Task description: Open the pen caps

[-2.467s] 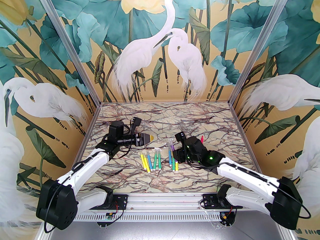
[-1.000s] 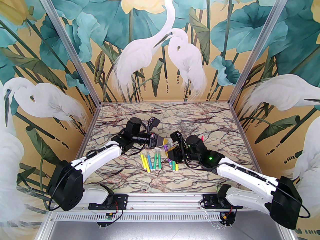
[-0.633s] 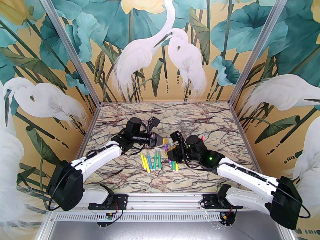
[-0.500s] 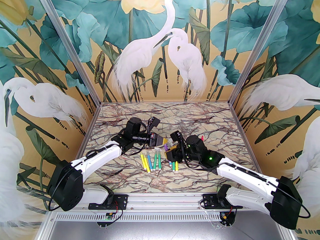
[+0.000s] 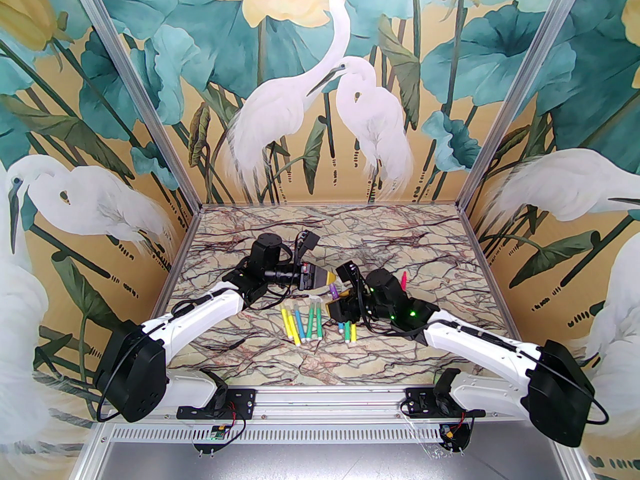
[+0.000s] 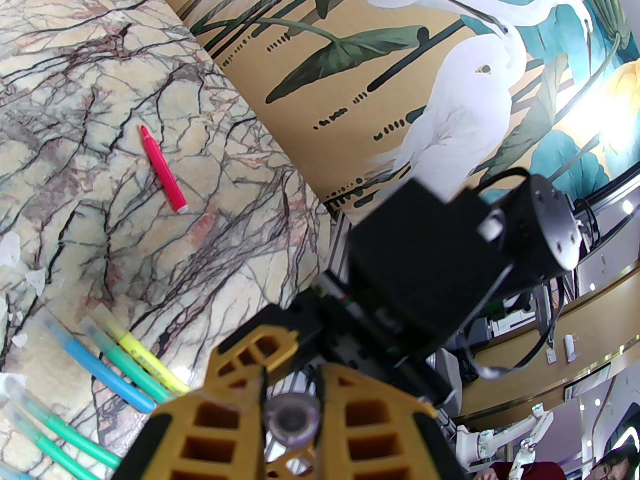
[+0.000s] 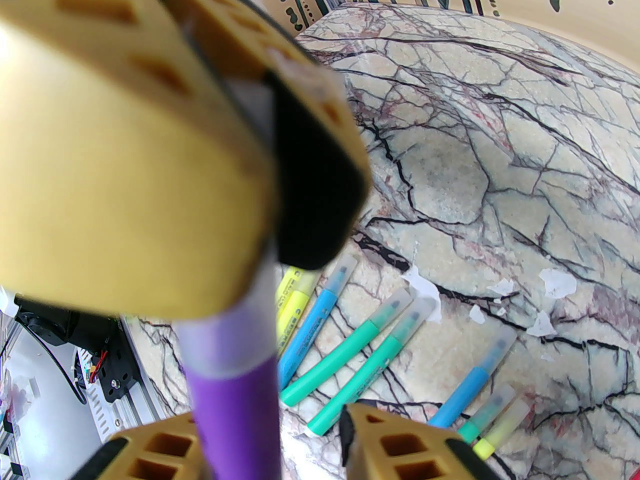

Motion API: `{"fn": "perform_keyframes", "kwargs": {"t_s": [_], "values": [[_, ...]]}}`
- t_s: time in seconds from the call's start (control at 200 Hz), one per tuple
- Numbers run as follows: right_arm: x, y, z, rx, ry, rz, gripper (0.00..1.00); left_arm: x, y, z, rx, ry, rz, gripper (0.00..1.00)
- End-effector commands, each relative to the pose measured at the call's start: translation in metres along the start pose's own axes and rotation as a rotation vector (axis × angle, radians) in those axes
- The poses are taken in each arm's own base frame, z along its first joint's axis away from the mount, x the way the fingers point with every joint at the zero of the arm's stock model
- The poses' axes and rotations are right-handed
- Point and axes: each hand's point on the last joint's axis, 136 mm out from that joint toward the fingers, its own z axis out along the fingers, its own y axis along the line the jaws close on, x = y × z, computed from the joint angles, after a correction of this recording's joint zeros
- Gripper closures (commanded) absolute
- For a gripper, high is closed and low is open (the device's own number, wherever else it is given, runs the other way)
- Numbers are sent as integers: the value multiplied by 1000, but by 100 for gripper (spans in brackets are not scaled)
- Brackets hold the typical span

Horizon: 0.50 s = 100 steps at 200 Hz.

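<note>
Right now the marble-patterned table (image 5: 400,238) has both arms reaching in to meet near its middle. My left gripper (image 5: 332,280) has its jaws pressed together on the clear cap (image 6: 292,418) of a purple pen (image 7: 235,408), held tilted above the surface. My right gripper (image 5: 339,301) sits around the purple body. On its wrist camera I see a gap between one finger (image 7: 367,425) and the pen, so those jaws look spread rather than pinching, though the blur leaves me unsure. Five capped pens (image 5: 302,320) lie side by side nearer the bases, with three further pens (image 5: 347,330) just right of them. A pink pen (image 5: 403,278) lies apart beyond the right arm, bare-tipped. Small white scraps (image 7: 555,280) dot the marble.
</note>
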Motion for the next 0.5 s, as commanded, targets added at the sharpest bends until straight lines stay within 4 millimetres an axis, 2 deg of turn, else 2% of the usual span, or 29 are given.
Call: {"fn": "perform_keyframes", "kwargs": {"t_s": [0.0, 0.345, 0.495], "values": [[-16, 9, 0, -35, -40, -3, 65, -1, -3, 3, 19, -3, 2, 98], [-15, 9, -1, -34, -35, -5, 76, 1, 10, 6, -26, -6, -16, 100], [-12, 7, -1, -27, -26, -6, 83, -1, 16, 6, -63, -13, -23, 100]]}}
